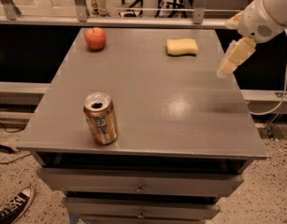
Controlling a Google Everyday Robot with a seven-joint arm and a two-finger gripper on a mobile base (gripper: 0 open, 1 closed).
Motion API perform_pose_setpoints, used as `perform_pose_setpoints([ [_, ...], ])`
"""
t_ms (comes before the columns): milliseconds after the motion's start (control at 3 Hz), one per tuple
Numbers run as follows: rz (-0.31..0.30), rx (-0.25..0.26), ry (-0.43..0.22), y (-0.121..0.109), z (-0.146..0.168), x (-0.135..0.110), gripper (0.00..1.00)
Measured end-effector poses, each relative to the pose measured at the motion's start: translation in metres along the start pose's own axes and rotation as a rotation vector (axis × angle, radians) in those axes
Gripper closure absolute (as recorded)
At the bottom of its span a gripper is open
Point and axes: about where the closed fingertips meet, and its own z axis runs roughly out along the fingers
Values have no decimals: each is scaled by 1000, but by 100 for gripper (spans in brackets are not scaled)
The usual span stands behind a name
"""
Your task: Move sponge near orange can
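Note:
The pale yellow sponge [182, 46] lies flat at the far right of the grey table top [147, 92]. The orange can [100, 118] stands upright near the front left, its silver top with the opening facing up. My gripper [226, 69] hangs from the white arm at the upper right, above the table's right edge. It is to the right of the sponge and a little nearer, not touching it. It holds nothing that I can see.
A red apple [95, 38] sits at the far left corner of the table. Drawers [139, 186] run under the front edge. A metal railing [133, 20] crosses behind the table. A sneaker [10, 210] is on the floor at bottom left.

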Motion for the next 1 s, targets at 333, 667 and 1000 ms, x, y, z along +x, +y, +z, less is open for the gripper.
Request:
perform_pose_setpoints([
  [333, 19, 18, -83, -31, 19, 3, 0],
  [667, 19, 18, -83, -31, 19, 3, 0],
  [1000, 149, 67, -167, -59, 31, 3, 0],
])
